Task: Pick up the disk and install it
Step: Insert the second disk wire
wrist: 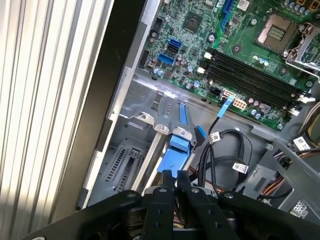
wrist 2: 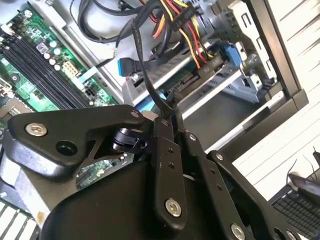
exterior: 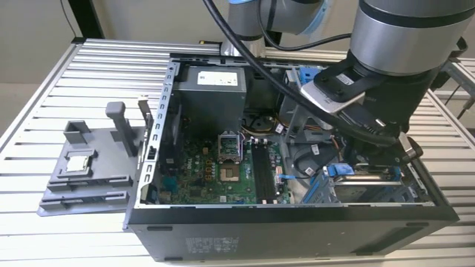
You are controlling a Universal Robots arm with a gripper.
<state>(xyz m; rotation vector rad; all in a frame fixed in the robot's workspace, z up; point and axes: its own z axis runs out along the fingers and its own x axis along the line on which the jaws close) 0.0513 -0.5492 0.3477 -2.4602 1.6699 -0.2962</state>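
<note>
The disk [exterior: 365, 173] lies flat in the drive bay at the corner of the open computer case [exterior: 297, 228], on the exterior view's right. Its silver-grey body [wrist 2: 155, 82] and a blue rail [wrist: 180, 142] show in the wrist views. My gripper [wrist: 176, 174] reaches down into that bay, and its black fingers [wrist 2: 165, 130] are pressed together. Their tips sit right at the end of the blue rail, with nothing held between them. The arm's wrist [exterior: 386, 83] hides the fingertips in the exterior view.
The green motherboard [exterior: 215, 167] with its memory slots fills the case's middle. Black and coloured cables [wrist 2: 170, 30] hang close to the bay. A grey fixture [exterior: 89, 183] holding a small square chip [exterior: 77, 163] stands on the slatted table at the exterior view's left.
</note>
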